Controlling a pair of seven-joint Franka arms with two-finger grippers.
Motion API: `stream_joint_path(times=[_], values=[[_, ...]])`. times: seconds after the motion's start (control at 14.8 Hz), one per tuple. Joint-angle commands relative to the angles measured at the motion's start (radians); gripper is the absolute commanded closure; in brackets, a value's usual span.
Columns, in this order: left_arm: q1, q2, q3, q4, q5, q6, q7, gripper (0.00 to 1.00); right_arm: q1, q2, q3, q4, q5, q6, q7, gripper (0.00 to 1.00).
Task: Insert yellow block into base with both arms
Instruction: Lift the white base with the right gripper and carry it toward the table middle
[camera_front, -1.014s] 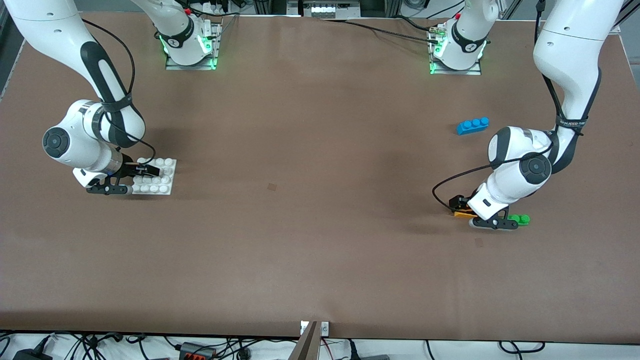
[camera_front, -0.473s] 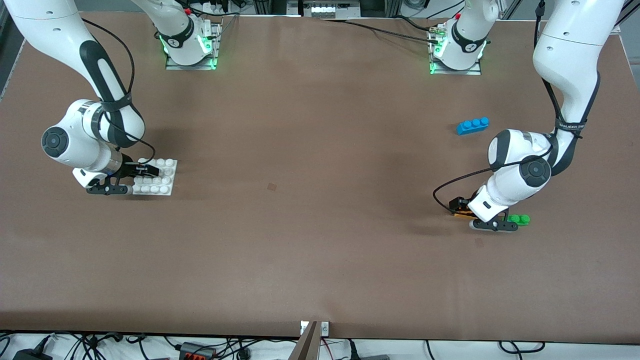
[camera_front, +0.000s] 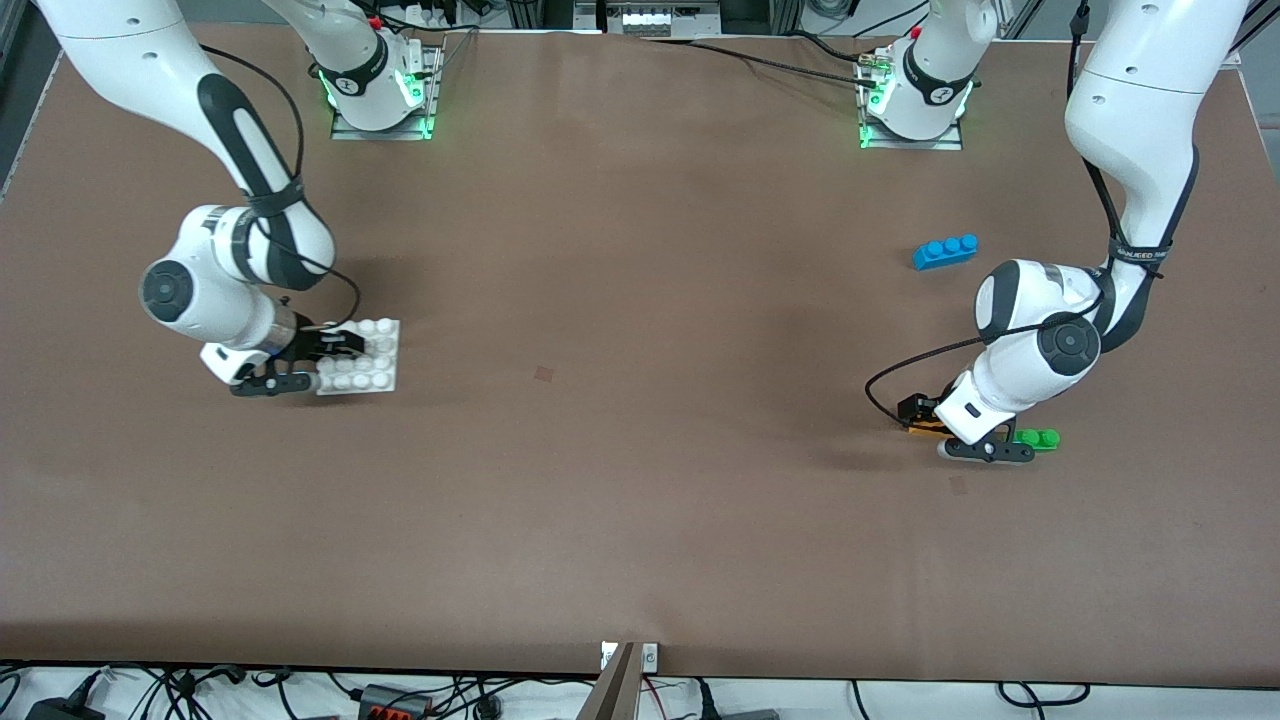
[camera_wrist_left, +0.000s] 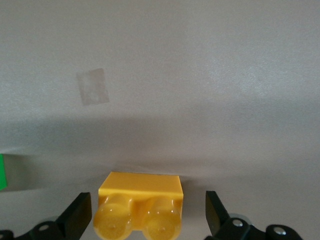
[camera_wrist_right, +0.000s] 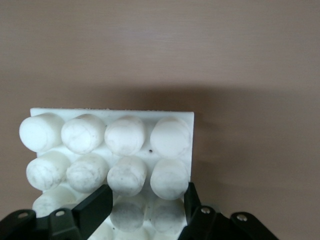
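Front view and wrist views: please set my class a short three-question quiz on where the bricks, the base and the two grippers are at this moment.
1. True or false: the left gripper is open, with the yellow block lying on the table between its fingers.
2. Which brick lies close beside the yellow block? A: the blue three-stud brick. B: the green two-stud brick. C: neither, it lies alone.
3. Fill in: toward the right arm's end of the table, the right gripper is closed on the white ____.

Key: 1 true; 2 B; 3 base.
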Motion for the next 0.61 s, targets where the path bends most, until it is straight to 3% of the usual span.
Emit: stream_joint_path(times=[0.0, 0.34, 0.54], values=[[0.007, 0.009, -0.003, 0.016, 0.026, 0.007, 0.015, 0.0, 0.039, 0.04, 0.065, 0.009, 0.033, 0.009, 0.087, 0.4], [0.006, 0.011, -0.002, 0.016, 0.026, 0.007, 0.016, 0.1, 0.205, 0.045, 0.067, 0.049, 0.031, 0.009, 0.2, 0.4], [0.004, 0.011, -0.002, 0.016, 0.026, 0.007, 0.016, 0.18, 0.349, 0.115, 0.067, 0.15, 0.033, 0.007, 0.314, 0.4]])
